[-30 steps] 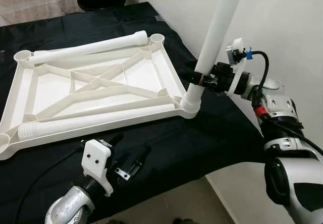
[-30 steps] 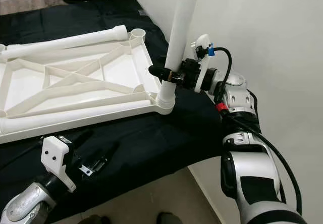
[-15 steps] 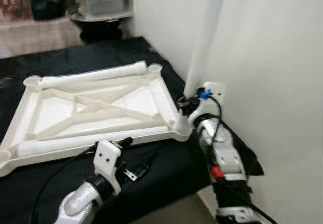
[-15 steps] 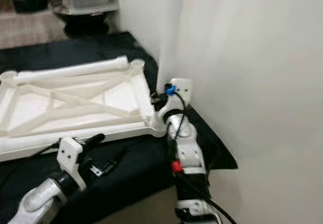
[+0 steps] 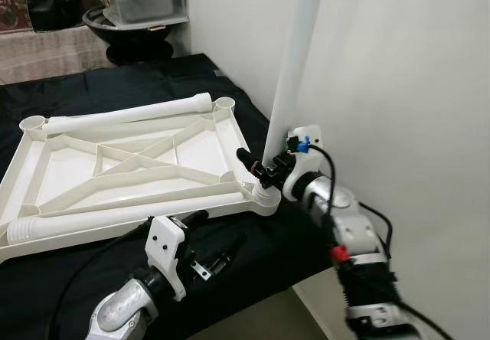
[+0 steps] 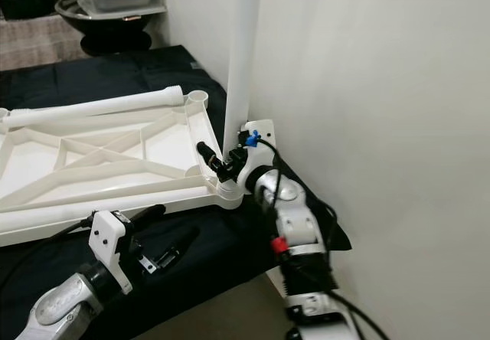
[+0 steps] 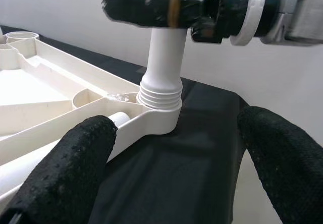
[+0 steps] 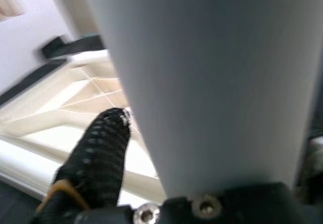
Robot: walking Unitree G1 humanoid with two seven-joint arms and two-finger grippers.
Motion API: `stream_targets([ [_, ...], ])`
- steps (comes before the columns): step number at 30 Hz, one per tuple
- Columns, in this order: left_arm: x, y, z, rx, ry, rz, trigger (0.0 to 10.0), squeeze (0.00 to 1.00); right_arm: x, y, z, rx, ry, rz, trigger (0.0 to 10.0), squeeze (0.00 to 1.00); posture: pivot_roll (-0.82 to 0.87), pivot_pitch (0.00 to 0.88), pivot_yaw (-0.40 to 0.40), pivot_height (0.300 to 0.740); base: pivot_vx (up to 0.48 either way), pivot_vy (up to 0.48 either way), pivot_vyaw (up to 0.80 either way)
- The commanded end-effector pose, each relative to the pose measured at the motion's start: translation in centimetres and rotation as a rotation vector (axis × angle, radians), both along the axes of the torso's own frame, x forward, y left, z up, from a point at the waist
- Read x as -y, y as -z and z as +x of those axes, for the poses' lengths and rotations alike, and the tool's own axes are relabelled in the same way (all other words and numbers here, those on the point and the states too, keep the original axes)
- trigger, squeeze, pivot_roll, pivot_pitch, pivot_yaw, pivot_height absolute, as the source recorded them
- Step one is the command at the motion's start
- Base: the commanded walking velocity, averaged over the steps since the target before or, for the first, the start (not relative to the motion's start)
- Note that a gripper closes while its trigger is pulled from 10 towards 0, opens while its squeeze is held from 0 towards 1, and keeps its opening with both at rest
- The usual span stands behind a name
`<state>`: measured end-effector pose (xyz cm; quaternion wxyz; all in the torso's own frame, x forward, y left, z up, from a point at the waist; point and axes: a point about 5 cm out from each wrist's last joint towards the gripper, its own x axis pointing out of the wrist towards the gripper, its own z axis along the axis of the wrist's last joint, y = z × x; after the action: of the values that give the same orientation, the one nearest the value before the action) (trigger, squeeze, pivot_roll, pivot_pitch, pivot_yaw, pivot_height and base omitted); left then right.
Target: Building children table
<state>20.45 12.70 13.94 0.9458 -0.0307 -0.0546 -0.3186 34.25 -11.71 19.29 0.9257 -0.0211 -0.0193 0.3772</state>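
A white plastic tabletop (image 5: 69, 178) lies upside down on a black cloth. A white leg (image 5: 295, 64) stands nearly upright in its near right corner socket (image 7: 159, 120). My right gripper (image 5: 260, 170) is shut on that leg just above the socket, and one black finger (image 8: 98, 148) shows beside the tube (image 8: 212, 72). Three more legs lie on the tabletop, two along the far edge (image 5: 126, 115) and one along the near edge (image 5: 99, 219). My left gripper (image 5: 217, 238) is open, low over the cloth in front of the socket. Nothing is between its fingers (image 7: 65, 168).
A white wall (image 5: 398, 87) runs close along the right side, right behind the upright leg. The black cloth (image 5: 115, 72) ends at a front edge beside my left arm. A dark bowl and a clear storage bin (image 5: 142, 3) stand at the back.
The camera has pulled back and shifted. The held leg has swung from a tilt to nearly vertical in the socket. My left gripper stays in front of the tabletop.
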Motion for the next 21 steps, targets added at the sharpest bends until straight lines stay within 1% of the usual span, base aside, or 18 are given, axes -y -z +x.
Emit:
stream_targets([
  [1,0.0,-0.2,-0.9,-0.019,0.023,-0.001,10.0,0.0,2.0,-0.9,0.1,0.024,-0.144,0.006,10.0,1.0,-0.02,0.142,-0.063,0.74,0.0,0.0,0.0],
  [2,0.0,-0.2,-1.0,-0.02,0.025,-0.002,10.0,0.0,2.6,-1.1,0.1,0.029,-0.18,-0.007,10.0,1.0,-0.02,0.142,-0.063,0.74,0.0,0.0,0.0],
  [3,0.0,-0.3,-1.3,-0.022,0.027,-0.003,10.0,0.0,3.1,-1.6,0.2,0.037,-0.203,-0.013,10.0,1.0,-0.01,0.169,-0.055,0.74,0.0,0.0,0.0],
  [6,-0.1,-0.4,-1.5,-0.022,0.028,-0.003,10.0,0.0,3.4,-1.9,0.1,0.039,-0.217,-0.013,10.0,1.0,-0.01,0.169,-0.055,0.74,0.0,0.0,0.0],
  [7,-0.2,-0.4,-1.8,-0.027,0.03,-0.003,10.0,0.0,3.9,-2.3,0.2,0.041,-0.262,-0.029,10.0,0.69,0.01,0.186,-0.05,0.74,0.0,0.0,0.0],
  [8,-0.3,-0.5,-2.0,-0.03,0.032,-0.002,10.0,0.0,4.3,-2.6,0.2,0.043,-0.295,-0.04,10.0,0.69,0.01,0.186,-0.05,0.74,0.0,0.0,0.0],
  [9,-0.3,-0.5,-2.0,-0.03,0.032,-0.002,10.0,0.0,4.3,-2.6,0.2,0.043,-0.295,-0.04,10.0,0.69,0.01,0.186,-0.05,0.74,0.0,0.0,0.0],
  [10,-0.4,-0.5,-2.2,-0.034,0.034,-0.002,10.0,0.0,4.8,-3.0,0.3,0.041,-0.329,-0.065,10.0,0.0,0.02,0.195,-0.045,0.74,0.0,0.0,0.0],
  [11,-0.5,-0.6,-2.4,-0.04,0.036,0.0,10.0,0.0,5.7,-3.7,0.8,0.055,-0.34,-0.097,10.0,0.0,0.02,0.198,-0.043,0.74,0.0,0.0,0.0],
  [13,-0.5,-0.6,-2.5,-0.042,0.036,0.0,10.0,0.0,5.9,-3.8,1.0,0.062,-0.336,-0.103,10.0,0.0,0.02,0.198,-0.043,0.74,0.0,0.0,0.0],
  [15,-0.5,-0.7,-2.6,-0.044,0.035,0.002,10.0,0.0,6.0,-4.1,1.4,0.078,-0.311,-0.084,10.0,0.0,0.02,0.198,-0.041,0.74,0.0,0.0,0.0],
  [16,-0.5,-0.7,-2.6,-0.046,0.033,0.003,10.0,0.0,6.0,-4.1,1.5,0.084,-0.307,-0.068,0.0,0.0,0.03,0.197,-0.04,0.74,0.0,0.0,0.0],
  [21,-0.5,-0.6,-2.4,-0.046,0.026,0.009,10.0,0.0,5.9,-3.5,1.1,0.095,-0.304,-0.052,0.0,0.0,0.03,0.183,-0.038,0.74,0.0,0.0,0.0],
])
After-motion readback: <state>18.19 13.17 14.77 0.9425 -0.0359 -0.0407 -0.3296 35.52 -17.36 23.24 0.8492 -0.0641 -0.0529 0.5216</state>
